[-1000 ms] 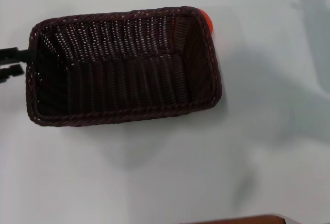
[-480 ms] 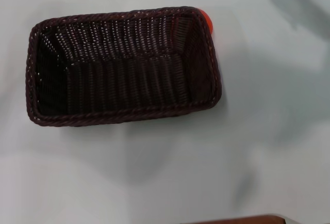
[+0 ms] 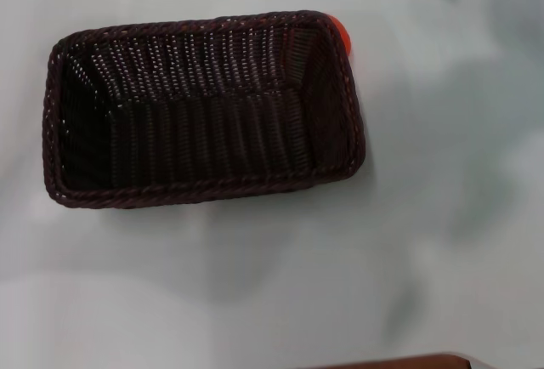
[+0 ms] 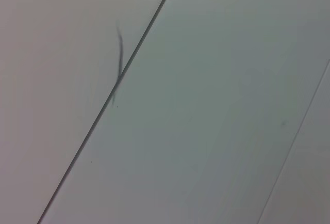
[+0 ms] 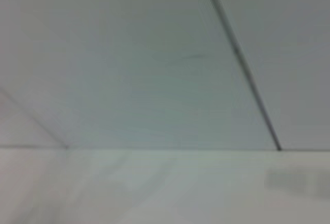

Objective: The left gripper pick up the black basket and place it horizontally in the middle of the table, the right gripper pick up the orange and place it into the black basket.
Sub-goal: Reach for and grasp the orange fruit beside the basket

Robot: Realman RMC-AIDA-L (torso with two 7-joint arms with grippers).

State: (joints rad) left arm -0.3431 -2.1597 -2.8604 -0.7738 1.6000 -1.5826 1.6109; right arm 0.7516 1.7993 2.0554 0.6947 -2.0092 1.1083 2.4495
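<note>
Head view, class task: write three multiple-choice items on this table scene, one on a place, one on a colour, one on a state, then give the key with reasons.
1. Where is the orange?
A. inside the basket
B. outside, behind the basket's far right corner
C. in a gripper

2. What colour is the black basket?
A. white
B. very dark brown-black
C. green

3. What does the basket hold?
A. nothing
B. an orange
C. a cloth

Key: B, the fruit peeks past the rim; B, dark weave on the white table; A, only bare weave shows inside.
</note>
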